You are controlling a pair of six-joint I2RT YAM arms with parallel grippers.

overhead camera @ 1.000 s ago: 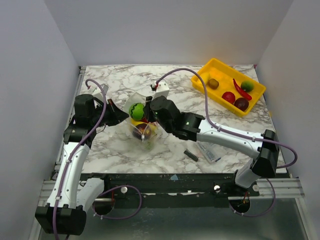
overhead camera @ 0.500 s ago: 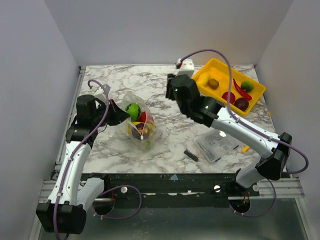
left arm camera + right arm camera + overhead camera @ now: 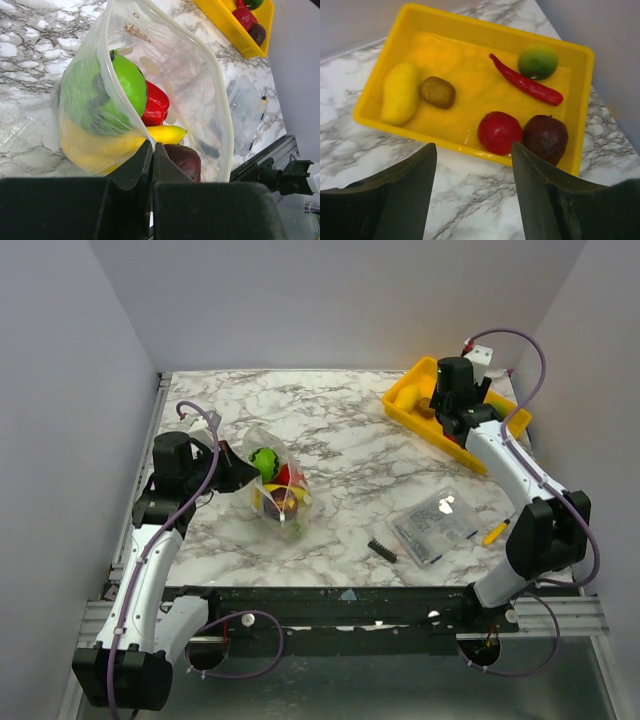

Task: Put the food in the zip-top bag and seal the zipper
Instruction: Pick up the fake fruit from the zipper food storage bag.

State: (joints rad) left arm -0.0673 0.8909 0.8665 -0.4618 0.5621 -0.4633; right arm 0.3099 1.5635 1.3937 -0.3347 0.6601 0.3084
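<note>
Over swings the right gripper (image 3: 474, 150) from zip-top bag (image 3: 200, 90) to yellow tray (image 3: 470, 30), fingers parted, empty, red piece (image 3: 499, 131) just beyond them, probably next; left gripper (image 3: 152, 147) clamps the bag rim.

The left arm (image 3: 148, 555) climbs from its base at the near edge and folds inward at the elbow, the left pincer (image 3: 152, 149) aimed to the right with its fingers pressed flat together. The right arm (image 3: 508, 460) stretches far forward and rightward (nearly at full reach), wrist tipped down, the right pincer (image 3: 472, 155) gaping, fingers well apart.
</note>
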